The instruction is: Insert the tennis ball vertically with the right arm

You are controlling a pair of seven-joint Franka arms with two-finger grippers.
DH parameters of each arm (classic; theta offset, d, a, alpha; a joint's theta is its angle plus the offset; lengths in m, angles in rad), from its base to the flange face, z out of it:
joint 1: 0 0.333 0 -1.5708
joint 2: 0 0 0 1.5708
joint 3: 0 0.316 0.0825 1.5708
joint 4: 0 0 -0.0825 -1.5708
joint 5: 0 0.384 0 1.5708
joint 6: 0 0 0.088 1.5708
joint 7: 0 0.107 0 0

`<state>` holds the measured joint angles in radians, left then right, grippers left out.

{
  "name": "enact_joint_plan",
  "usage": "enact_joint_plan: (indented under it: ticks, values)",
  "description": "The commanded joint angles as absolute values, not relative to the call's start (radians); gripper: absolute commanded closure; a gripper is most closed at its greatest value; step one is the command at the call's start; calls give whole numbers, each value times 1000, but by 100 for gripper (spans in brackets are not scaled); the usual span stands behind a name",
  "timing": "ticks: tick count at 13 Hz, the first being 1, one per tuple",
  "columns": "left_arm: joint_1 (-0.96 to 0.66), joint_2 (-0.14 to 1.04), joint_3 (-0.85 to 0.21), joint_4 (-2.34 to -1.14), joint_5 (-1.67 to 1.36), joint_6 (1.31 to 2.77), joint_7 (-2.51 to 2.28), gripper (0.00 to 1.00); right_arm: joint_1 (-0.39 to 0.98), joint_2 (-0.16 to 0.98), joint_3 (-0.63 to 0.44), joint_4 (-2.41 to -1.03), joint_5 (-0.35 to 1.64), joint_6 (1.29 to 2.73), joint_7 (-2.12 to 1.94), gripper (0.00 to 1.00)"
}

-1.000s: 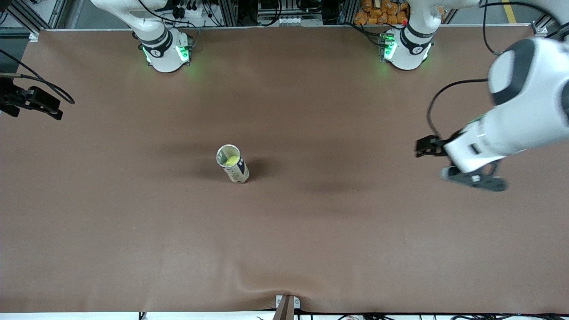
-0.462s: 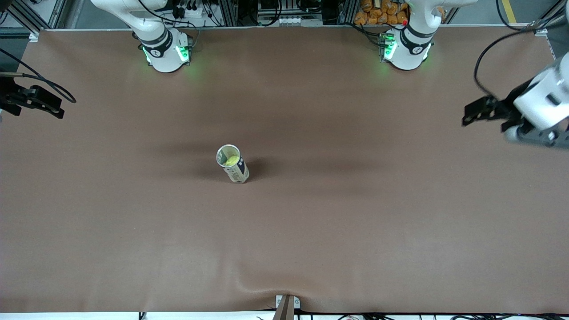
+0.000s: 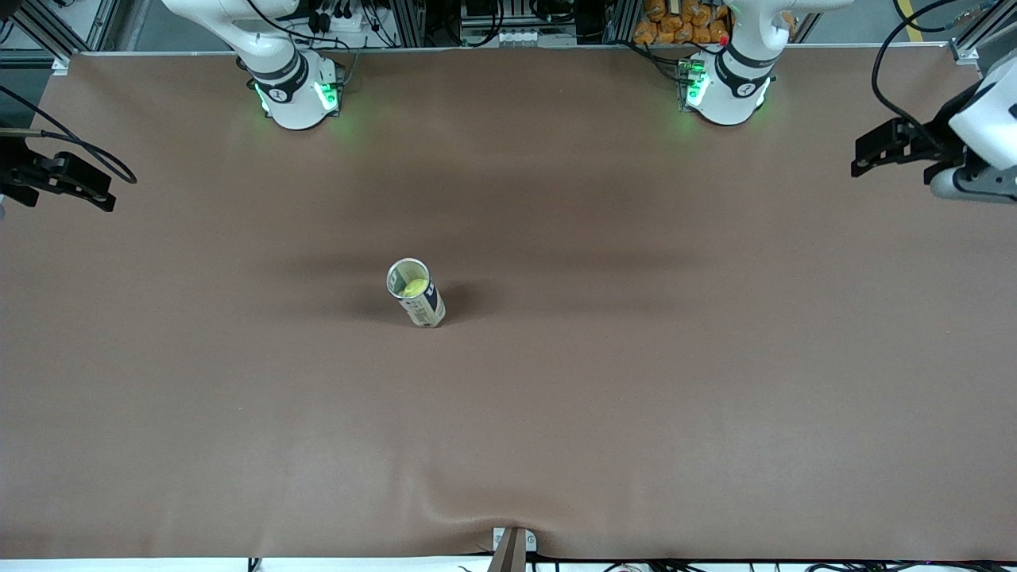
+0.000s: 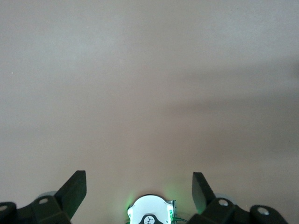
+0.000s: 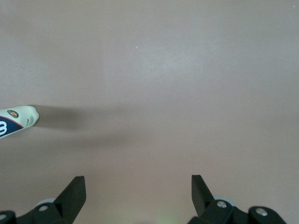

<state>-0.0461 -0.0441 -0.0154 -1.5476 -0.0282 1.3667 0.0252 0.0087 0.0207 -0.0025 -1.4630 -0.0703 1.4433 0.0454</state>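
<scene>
A yellow-green tennis ball (image 3: 412, 287) sits inside an open white-and-blue tube (image 3: 421, 303) that stands upright on the brown table (image 3: 604, 413), near its middle. The tube's lower end (image 5: 16, 121) shows at the edge of the right wrist view. My right gripper (image 5: 138, 184) is open and holds nothing. It hangs over the table's edge at the right arm's end (image 3: 59, 179), well away from the tube. My left gripper (image 4: 139, 182) is also open and holds nothing, and it is up over the left arm's end of the table (image 3: 965, 184).
Both arm bases (image 3: 295, 91) (image 3: 725, 87) stand along the table's edge farthest from the front camera, lit green. The left arm's base (image 4: 150, 212) shows between the left fingers. A small bracket (image 3: 512, 544) sits at the edge nearest that camera.
The left arm has swung away from the table's middle toward its own end and toward the bases' edge. The right arm, the tube and the ball have not moved.
</scene>
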Motion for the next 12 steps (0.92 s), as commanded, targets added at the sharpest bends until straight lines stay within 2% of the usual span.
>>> enact_joint_plan:
  ticks: [1, 12]
  values:
    - [-22, -97, -15, -1592, -15, 1364, 12, 0, -3, -2, 5, -1471, -57, 1440, 38, 0]
    - [17, -58, -8, -1523, -17, 1362, 23, 0, -2, 3, 6, -1471, -66, 1477, 38, 0]
